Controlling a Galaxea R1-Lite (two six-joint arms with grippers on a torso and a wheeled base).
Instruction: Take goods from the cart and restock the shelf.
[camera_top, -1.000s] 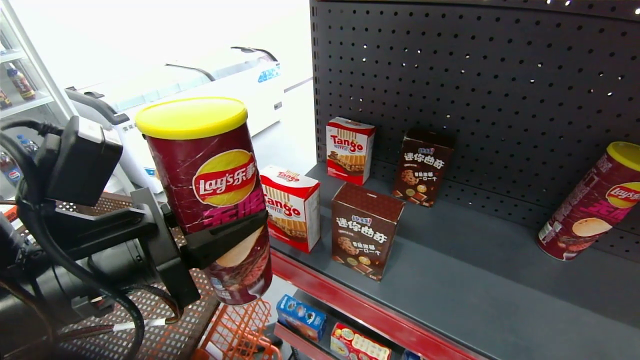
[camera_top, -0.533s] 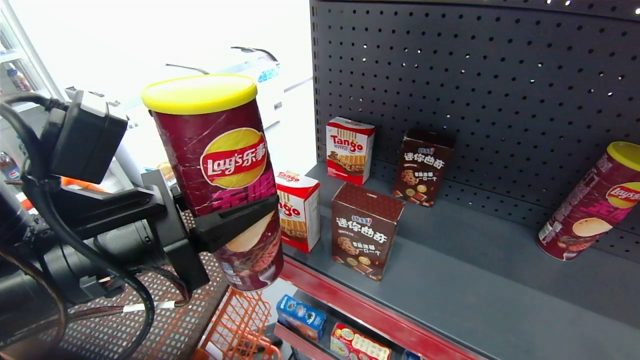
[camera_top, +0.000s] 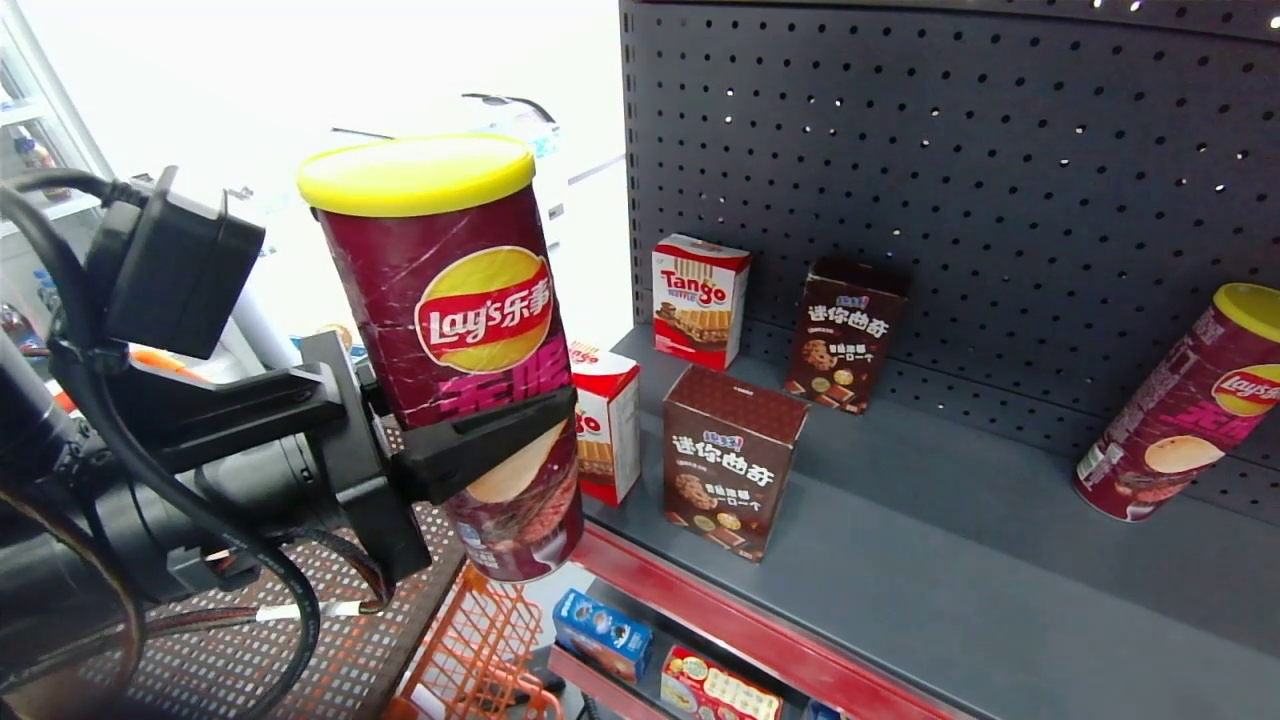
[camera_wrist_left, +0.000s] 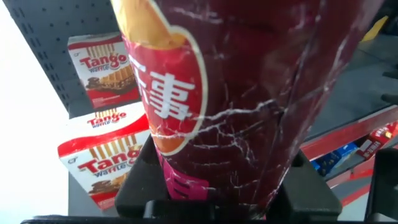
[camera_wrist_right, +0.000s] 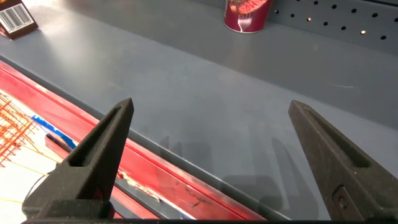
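Plainly, the head view had the left gripper (camera_top: 475, 435) clamped on the chips can (camera_top: 440, 300), held nearly upright beside the shelf (camera_top: 930, 560), above the cart (camera_top: 480, 650). The right wrist view showed the right gripper (camera_wrist_right: 214, 155), jaws wide over the shelf, with a second can (camera_wrist_right: 247, 15) beyond.

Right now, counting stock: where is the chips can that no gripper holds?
In the head view, the can sits far right on the shelf, by the pegboard.

Your grey shelf (camera_top: 950, 570) carries 2 wafer boxes (camera_top: 700, 300) and 2 brown cookie boxes (camera_top: 730, 460) upright toward its left, and 1 chips can (camera_top: 1180, 420) standing near the pegboard (camera_top: 1000, 150), well apart on the right.
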